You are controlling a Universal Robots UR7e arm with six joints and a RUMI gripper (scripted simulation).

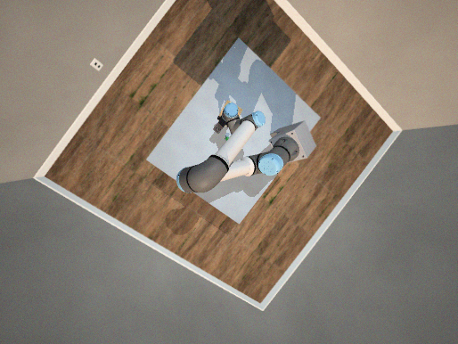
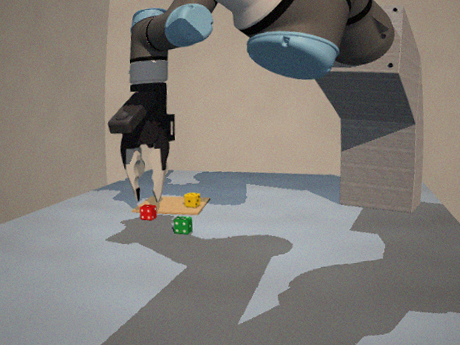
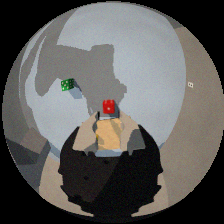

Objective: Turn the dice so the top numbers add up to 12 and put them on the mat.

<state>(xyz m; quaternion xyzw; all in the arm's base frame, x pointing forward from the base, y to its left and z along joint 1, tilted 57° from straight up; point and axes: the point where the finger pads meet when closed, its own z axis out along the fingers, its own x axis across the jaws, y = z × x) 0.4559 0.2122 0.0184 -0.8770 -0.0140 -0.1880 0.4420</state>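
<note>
Over the tan mat (image 1: 241, 110) (image 2: 174, 205) (image 3: 109, 134), the two-jaw gripper (image 2: 147, 201) (image 3: 109, 111) stands partly open and empty, probably narrowed to suit the red die (image 2: 147, 212) (image 3: 108, 106) just beside it.

No words or digits can be read. White dots mark the red die (image 2: 148, 212) (image 3: 108, 106) near the tool's (image 2: 147, 200) (image 3: 108, 115) tips and the green die (image 2: 182, 225) (image 3: 67, 84) farther off; dark dots mark the yellow die (image 2: 192, 200).

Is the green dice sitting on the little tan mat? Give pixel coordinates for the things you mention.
No, the green dice (image 2: 182, 225) (image 3: 67, 84) sits on the bluish table (image 2: 83, 293) (image 3: 145, 55), in front of the tan mat (image 2: 168, 207) (image 3: 108, 134).
</note>
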